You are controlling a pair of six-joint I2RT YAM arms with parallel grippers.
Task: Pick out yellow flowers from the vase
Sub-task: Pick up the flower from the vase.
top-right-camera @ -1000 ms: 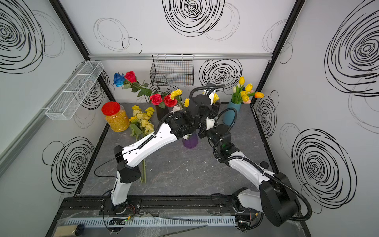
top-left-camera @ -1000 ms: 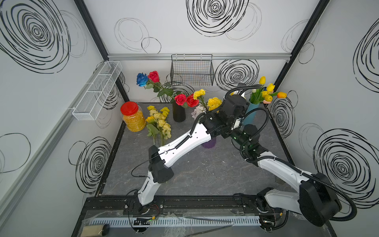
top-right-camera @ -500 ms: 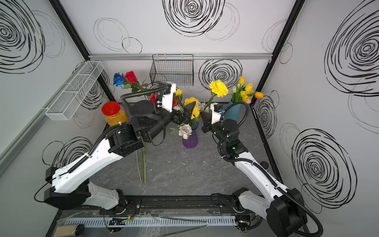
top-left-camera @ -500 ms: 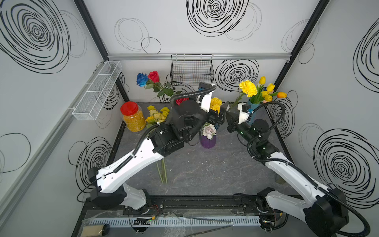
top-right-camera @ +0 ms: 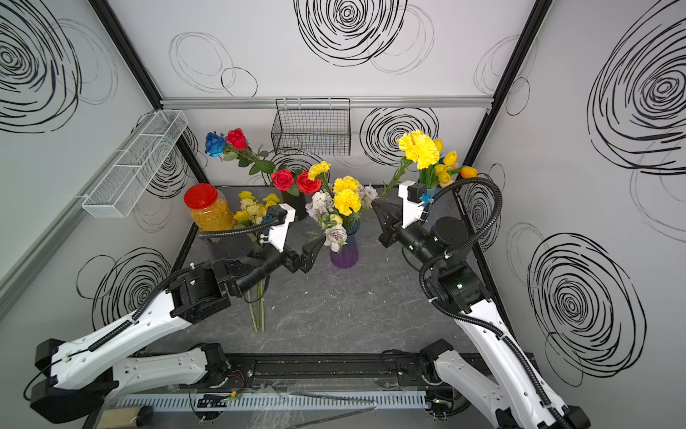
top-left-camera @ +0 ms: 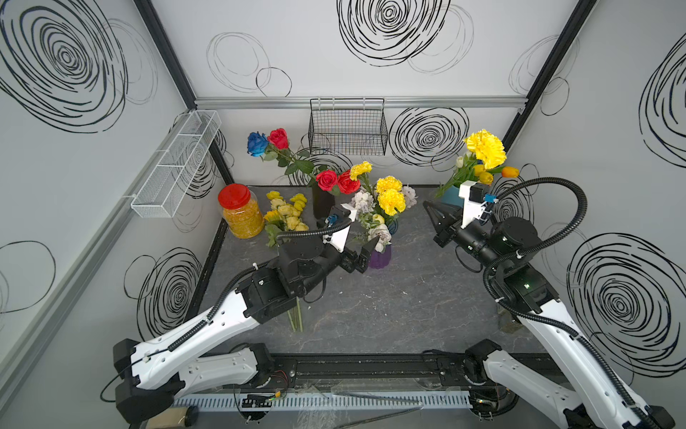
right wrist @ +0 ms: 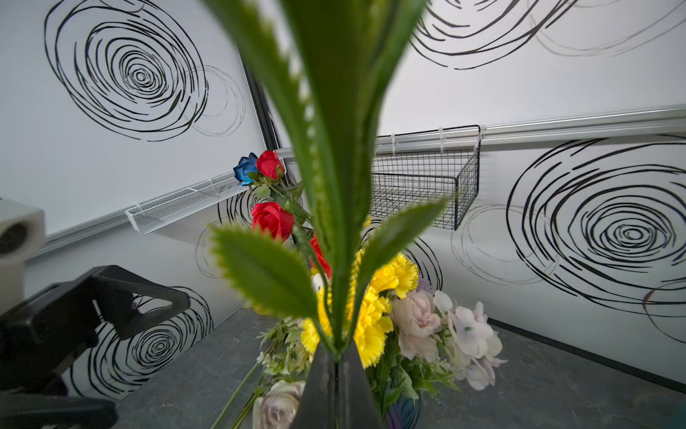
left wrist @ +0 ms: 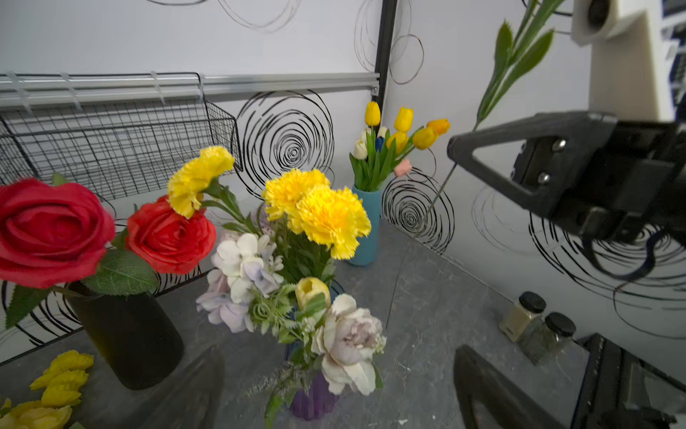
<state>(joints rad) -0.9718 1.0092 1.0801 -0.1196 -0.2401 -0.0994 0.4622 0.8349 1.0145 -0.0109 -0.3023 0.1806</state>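
In the right wrist view the stem (right wrist: 337, 308) in the right gripper (right wrist: 336, 362) leaves the picture, bloom unseen, and its blurred leaves (right wrist: 267, 275) hide much of the bouquet (right wrist: 415, 319) beyond it. In the left wrist view the fingers (left wrist: 493, 390) of the left gripper (left wrist: 337, 353) are blurred and cut off. In both top views the left arm (top-left-camera: 297, 267) hides part of the pile (top-left-camera: 287, 217) behind that gripper.

Red-lidded jar (top-left-camera: 242, 220), black wire basket (top-left-camera: 347, 128)
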